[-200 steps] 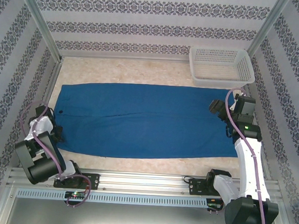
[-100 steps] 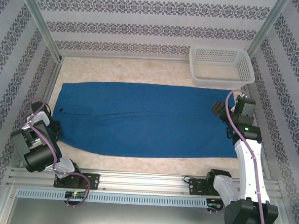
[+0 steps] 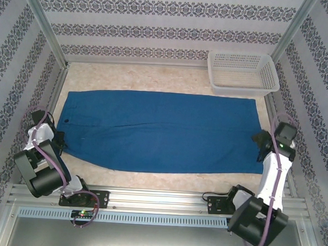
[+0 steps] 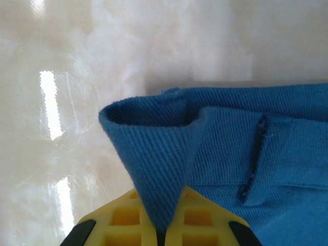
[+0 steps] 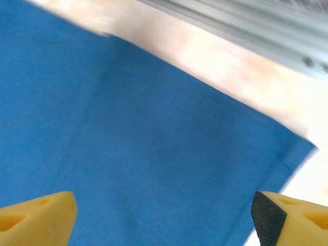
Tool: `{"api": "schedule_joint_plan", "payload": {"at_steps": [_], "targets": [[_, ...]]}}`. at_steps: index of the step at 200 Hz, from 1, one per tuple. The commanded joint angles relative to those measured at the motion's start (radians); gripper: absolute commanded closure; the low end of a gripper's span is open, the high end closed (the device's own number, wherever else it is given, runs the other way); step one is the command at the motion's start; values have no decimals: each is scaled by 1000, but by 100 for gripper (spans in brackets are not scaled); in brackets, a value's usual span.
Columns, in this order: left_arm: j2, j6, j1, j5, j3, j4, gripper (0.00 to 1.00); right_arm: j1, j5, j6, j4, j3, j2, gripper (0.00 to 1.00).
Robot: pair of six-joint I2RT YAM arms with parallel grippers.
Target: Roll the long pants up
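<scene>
Overhead view: the long pants [image 3: 158, 131], a large royal-blue pair of soft plain cloth trousers, lie spread flat on the pale, glossy, marble-patterned desk [image 3: 155, 78]. You see them as one long, roughly rectangular panel running left to right, with the waist end at the left and the leg hems at the right. A faint seam line runs along the middle of the cloth. A white perforated plastic basket [image 3: 242, 72], rectangular with a flared rim, stands at the far right corner of the desk, just beyond the hem end and apart from it.

Left wrist view: your left end effector [image 4: 163, 231] is closed tight on a corner of the waist end. The cloth rises from between the yellow, grid-moulded fingers [image 4: 123, 220] as a folded, cone-shaped peak. At this range the fabric shows a fine diagonal twill rib, a stitched band edge and what looks like a narrow belt loop [image 4: 253, 164]. The bare desk beside it reflects bright patches of light.

Right wrist view: your right end effector [image 5: 164, 215] stands with its fingers spread wide and grips nothing. One yellow fingertip [image 5: 38, 212] and one black-padded fingertip [image 5: 269, 218] frame smooth blue cloth near a hem corner. The tips do not touch the fabric.
</scene>
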Motion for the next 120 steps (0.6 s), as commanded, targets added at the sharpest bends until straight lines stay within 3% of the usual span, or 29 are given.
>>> {"api": "schedule_joint_plan", "payload": {"at_steps": [1, 19, 47, 82, 120], "targets": [[-31, 11, 9, -1, 24, -77, 100, -78, -81, 25, -56, -50, -20, 10], [-29, 18, 9, 11, 41, -85, 100, -130, -29, -26, -85, -59, -17, 11], [-12, 23, 9, 22, 61, -94, 100, -196, -104, 5, -77, -75, 3, 11], [-14, 20, 9, 23, 42, -79, 100, -203, -148, 110, 69, -193, -7, 18], [-36, 29, 9, 27, 43, -74, 100, -218, -129, 108, 99, -241, -4, 18]]}}
